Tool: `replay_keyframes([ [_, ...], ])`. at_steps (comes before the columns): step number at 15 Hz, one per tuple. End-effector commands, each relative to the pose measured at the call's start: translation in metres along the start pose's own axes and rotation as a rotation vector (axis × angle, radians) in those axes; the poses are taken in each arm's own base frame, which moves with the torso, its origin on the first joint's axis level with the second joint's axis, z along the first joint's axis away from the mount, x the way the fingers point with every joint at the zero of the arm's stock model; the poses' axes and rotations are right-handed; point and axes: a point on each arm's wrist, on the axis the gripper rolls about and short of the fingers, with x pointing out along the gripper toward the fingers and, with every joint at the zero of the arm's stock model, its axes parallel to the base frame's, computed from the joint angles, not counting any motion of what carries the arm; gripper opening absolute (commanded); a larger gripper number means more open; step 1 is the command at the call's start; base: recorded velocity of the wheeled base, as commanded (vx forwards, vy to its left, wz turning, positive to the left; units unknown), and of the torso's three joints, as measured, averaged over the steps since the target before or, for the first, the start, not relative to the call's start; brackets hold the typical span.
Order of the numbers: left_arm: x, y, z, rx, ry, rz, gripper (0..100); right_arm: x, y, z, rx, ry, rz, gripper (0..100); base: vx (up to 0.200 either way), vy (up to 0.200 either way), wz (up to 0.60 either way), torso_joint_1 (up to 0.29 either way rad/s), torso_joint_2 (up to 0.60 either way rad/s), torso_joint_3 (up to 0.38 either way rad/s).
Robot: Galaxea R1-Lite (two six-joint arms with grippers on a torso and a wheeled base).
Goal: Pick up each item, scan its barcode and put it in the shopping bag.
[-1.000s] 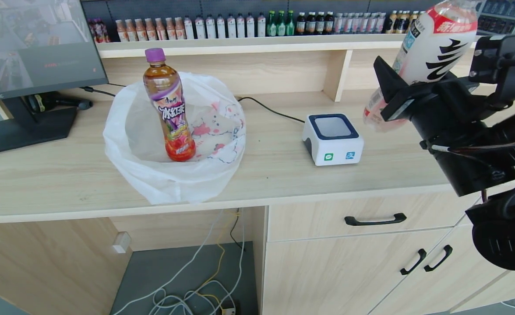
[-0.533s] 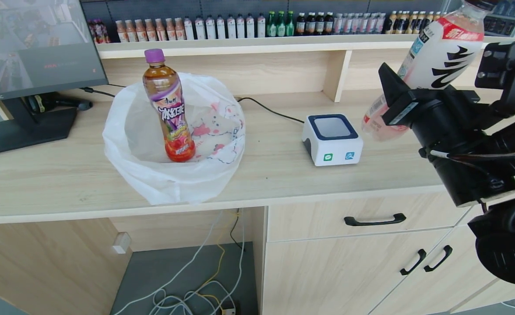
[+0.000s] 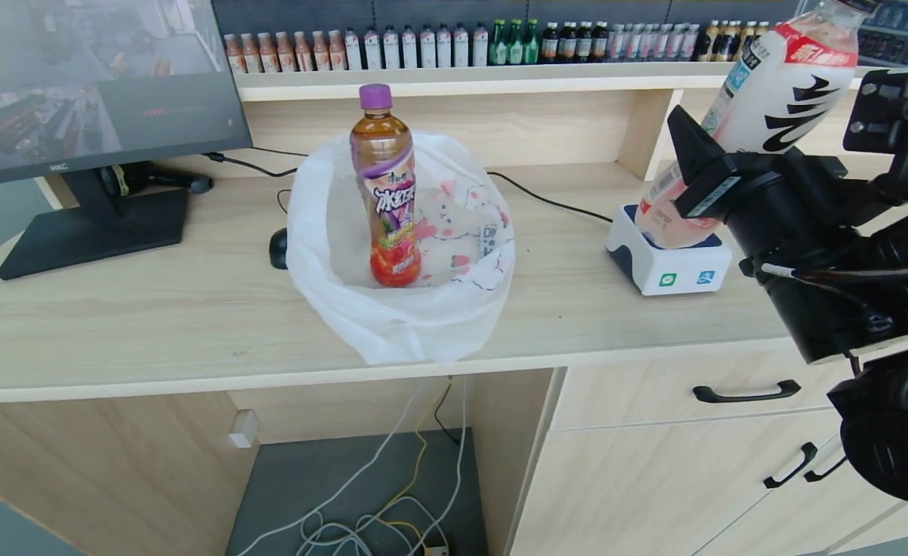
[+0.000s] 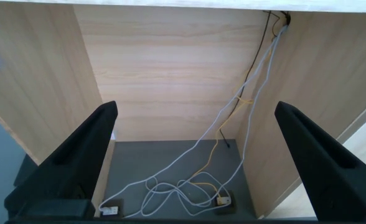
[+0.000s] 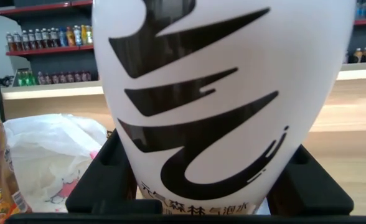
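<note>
My right gripper [image 3: 686,166] is shut on a white bottle [image 3: 770,100] with black stripes and a red neck band. The bottle is tilted, cap up and to the right, and its base hangs over the top of the white barcode scanner [image 3: 666,266]. In the right wrist view the white bottle [image 5: 220,106] sits between the black fingers [image 5: 102,180]. The white shopping bag [image 3: 392,324] stands open at mid counter with a purple-capped tea bottle [image 3: 388,185] upright inside. My left gripper [image 4: 195,162] is open below the counter, facing loose cables [image 4: 195,186].
A monitor [image 3: 91,93] stands at the counter's left, with a handheld scanner [image 3: 153,179] behind it and a black mouse [image 3: 278,249] beside the bag. A raised shelf [image 3: 500,73] at the back carries several bottles. Drawers with black handles [image 3: 746,394] are below on the right.
The head view has shifted, so the counter's things sit further right in the picture. The held bottle's base now lies over the scanner's top instead of to its right.
</note>
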Motion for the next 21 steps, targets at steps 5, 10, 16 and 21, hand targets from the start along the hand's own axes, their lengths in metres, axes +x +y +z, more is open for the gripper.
replay_keyframes([
  [5,0.000,0.000,0.000,0.000,0.000,0.000,100,-0.003,0.029,-0.001,0.047,0.036,0.072,0,0.000,0.200,0.00,0.001,0.01,0.002],
  [10,0.000,0.000,0.000,0.000,0.000,0.000,100,0.005,0.035,-0.014,0.063,0.053,0.075,0,0.000,0.080,0.00,0.000,0.00,0.000],
  [16,0.000,0.000,0.000,0.001,0.000,0.000,100,0.026,0.043,-0.013,0.051,0.103,0.089,0,0.000,0.000,0.00,0.000,0.00,0.000],
  [21,0.000,0.000,0.000,0.001,0.000,0.000,100,0.042,0.050,-0.021,0.021,0.195,0.100,0,0.000,0.000,0.00,0.000,0.00,0.000],
])
